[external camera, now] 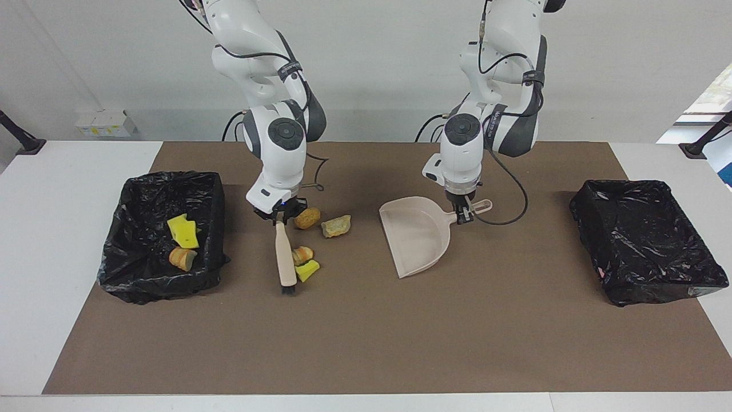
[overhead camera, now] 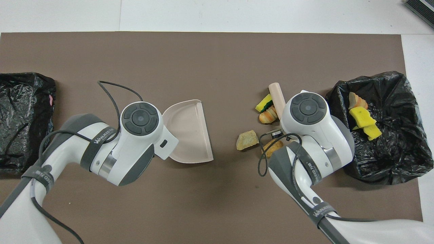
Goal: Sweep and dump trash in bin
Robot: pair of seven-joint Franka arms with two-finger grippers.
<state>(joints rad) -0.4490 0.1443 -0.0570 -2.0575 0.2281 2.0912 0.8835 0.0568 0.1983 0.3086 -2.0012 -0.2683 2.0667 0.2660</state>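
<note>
Trash (external camera: 302, 254) lies mid-worktop beside our brush (external camera: 284, 254), which the right pincer (external camera: 280, 218) grasps to push it toward the dustpan (external camera: 416, 240); our left pincer (external camera: 462, 214) clenches its handle, mouth facing the pieces.

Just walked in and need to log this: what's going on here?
The right gripper holds a beige brush against a croissant piece and yellow sponge chunk. The left gripper holds a beige plastic dustpan. Some trash already lies in the black-lined bin at the right arm's end.
</note>
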